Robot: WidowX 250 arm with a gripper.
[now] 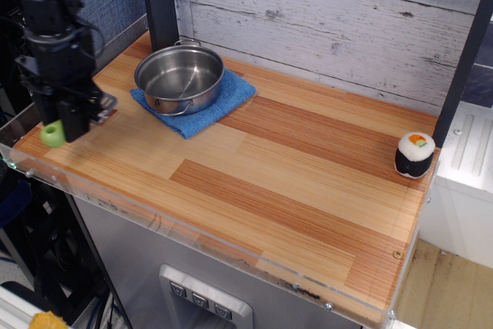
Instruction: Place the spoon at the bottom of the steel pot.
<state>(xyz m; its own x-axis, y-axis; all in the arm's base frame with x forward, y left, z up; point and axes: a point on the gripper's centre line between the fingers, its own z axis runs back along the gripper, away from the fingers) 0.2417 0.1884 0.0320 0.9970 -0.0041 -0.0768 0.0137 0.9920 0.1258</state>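
Note:
The steel pot (180, 76) stands empty on a blue cloth (196, 105) at the back left of the wooden table. My black gripper (72, 117) hangs over the table's front left corner, left of and nearer than the pot. It is shut on the spoon: the lime-green handle end (53, 134) sticks out to its left and the grey slotted head (103, 102) shows to its right. The spoon's middle is hidden by the fingers. The spoon is low over the table; I cannot tell if it touches.
A black-and-white sushi-roll toy (414, 154) stands at the far right edge. A dark post (160, 1) rises right behind the pot. A clear acrylic lip (154, 217) runs along the front edge. A white plank wall (331, 13) backs the table.

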